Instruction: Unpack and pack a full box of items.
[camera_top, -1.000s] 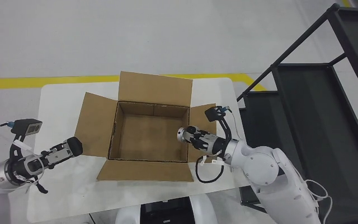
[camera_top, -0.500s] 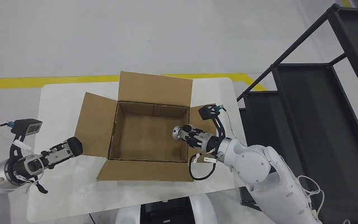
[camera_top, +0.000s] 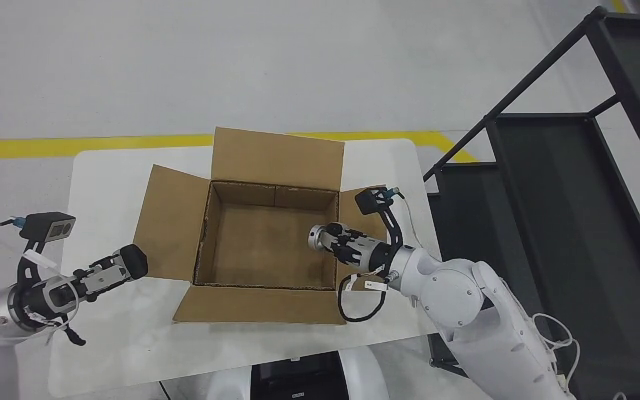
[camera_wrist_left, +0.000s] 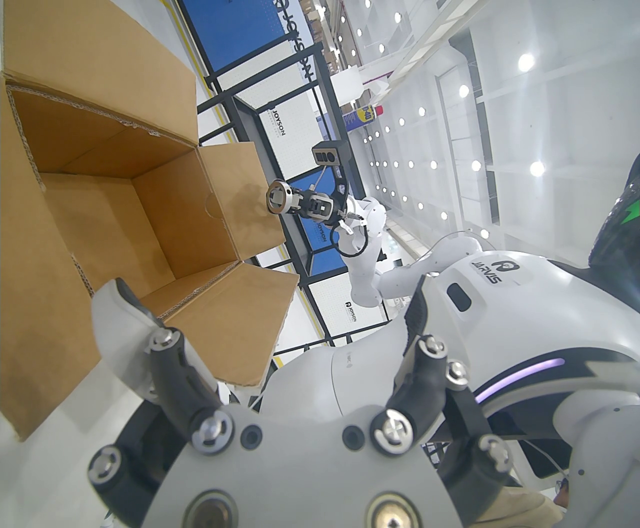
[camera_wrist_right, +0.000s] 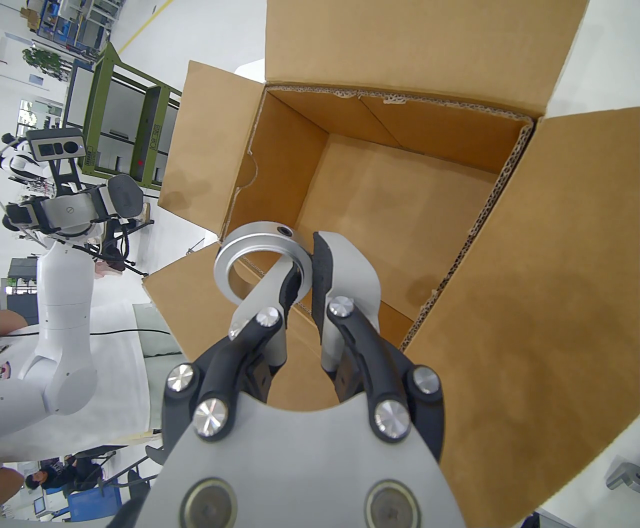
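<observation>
Pale grey floor (camera_top: 300, 60) with yellow line (camera_top: 100, 146), black metal rack (camera_top: 560, 170), bright ceiling lights (camera_wrist_left: 526, 62)

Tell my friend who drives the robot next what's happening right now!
Right gripper: shut on a metal ring, held above the opening of the cardboard box, near its right wall.
Left gripper: open, holding nothing, over the table left of the box.
Box: flaps folded out, floor bare where it shows.
Done: nothing lies in the box.
Left: the pictures don't settle whether the ring is going in or coming out; probably set it down, then carry on with the other items.
</observation>
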